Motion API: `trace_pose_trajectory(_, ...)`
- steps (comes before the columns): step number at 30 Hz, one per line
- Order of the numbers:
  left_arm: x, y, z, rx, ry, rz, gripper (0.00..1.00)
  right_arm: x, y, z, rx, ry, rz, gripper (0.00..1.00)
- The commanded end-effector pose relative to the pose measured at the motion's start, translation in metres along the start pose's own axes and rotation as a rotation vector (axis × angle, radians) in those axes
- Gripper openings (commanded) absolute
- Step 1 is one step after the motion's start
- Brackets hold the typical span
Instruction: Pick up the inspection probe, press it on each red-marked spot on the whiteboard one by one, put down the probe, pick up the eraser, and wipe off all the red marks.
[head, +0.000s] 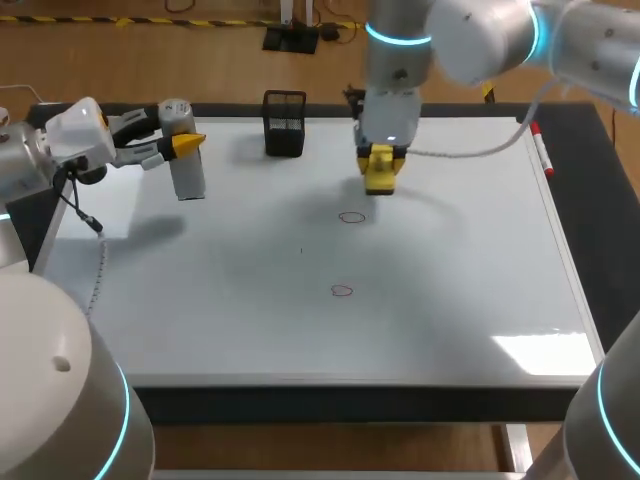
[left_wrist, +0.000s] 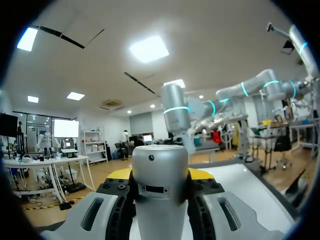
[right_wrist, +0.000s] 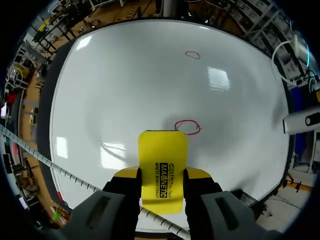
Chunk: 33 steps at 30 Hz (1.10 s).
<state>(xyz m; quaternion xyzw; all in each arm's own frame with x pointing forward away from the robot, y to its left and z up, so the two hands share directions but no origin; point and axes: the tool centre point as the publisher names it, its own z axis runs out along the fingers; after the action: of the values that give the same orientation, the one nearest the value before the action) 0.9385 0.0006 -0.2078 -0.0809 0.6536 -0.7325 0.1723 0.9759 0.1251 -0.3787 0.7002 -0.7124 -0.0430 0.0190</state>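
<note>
Your left fingers (head: 186, 146) are clamped on the probe (head: 186, 172), which is held roughly upright at the whiteboard's (head: 450, 280) far left corner, near the black mesh holder (head: 284, 123). Your right fingers (right_wrist: 162, 182) grip the yellow eraser (right_wrist: 162, 162) from both sides. Its front edge sits just beside one red ring (right_wrist: 188, 127), and a second red ring (right_wrist: 192, 54) lies well ahead. The eraser is held clear above the board.

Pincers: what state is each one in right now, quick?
Left pincer: closed, holding the probe.
Right pincer: closed, holding the yellow eraser.
</note>
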Motion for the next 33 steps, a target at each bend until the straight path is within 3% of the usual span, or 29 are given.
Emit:
trace_pose_trajectory(1,0.0,-0.001,0.0,0.0,-0.001,0.001,0.0,-0.022,0.016,0.009,0.0,0.01,-0.042,0.0)
trace_pose_trajectory(8,0.0,-0.001,0.0,0.0,-0.001,0.001,0.0,-0.053,0.034,0.025,-0.021,0.012,-0.102,0.0)
trace_pose_trajectory(20,0.0,-0.001,0.0,0.0,-0.001,0.001,0.0,-0.082,0.042,0.04,-0.003,0.008,-0.131,0.0)
trace_pose_trajectory(33,0.0,-0.001,0.0,0.0,-0.001,0.001,0.0,-0.086,0.044,0.049,0.016,0.003,-0.129,0.0)
